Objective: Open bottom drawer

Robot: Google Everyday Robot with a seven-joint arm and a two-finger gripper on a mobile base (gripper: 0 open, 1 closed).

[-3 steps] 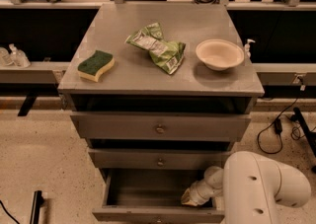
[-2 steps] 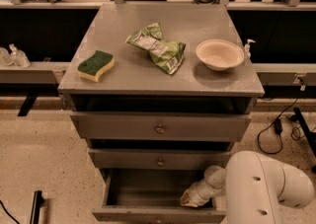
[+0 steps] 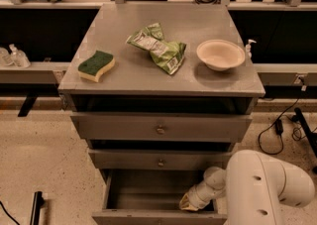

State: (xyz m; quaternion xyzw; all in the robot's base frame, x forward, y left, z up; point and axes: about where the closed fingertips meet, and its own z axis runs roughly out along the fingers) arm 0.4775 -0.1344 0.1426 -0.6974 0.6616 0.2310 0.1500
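- The bottom drawer point(image 3: 148, 195) stood pulled out at the foot of the grey cabinet, lowest of three. Its plain grey box interior was open to view, and its front panel ran along the lower edge of the camera view.
- The gripper point(image 3: 189, 203) sat inside that drawer, at the right front corner, just behind the front panel. It was closed; whether it had hold of anything could not be told.
- The white arm point(image 3: 270, 189) reached in from the lower right, its bulky body hiding the drawer's right end.
- The middle drawer point(image 3: 161, 159) was just above, pushed in, with a small round knob at its centre.
- The top drawer point(image 3: 161, 127), wider, was also in and had a centre knob.
- On the grey worktop point(image 3: 130, 79) lay a green and yellow sponge point(image 3: 96, 65) at the left, a crumpled green packet point(image 3: 159, 48) in the middle, and an upright pale bowl point(image 3: 220, 54) at the right, all apart from one another.
- A speckled floor point(image 3: 39, 159) surrounded the cabinet, with dark cables point(image 3: 277, 131) on its right.
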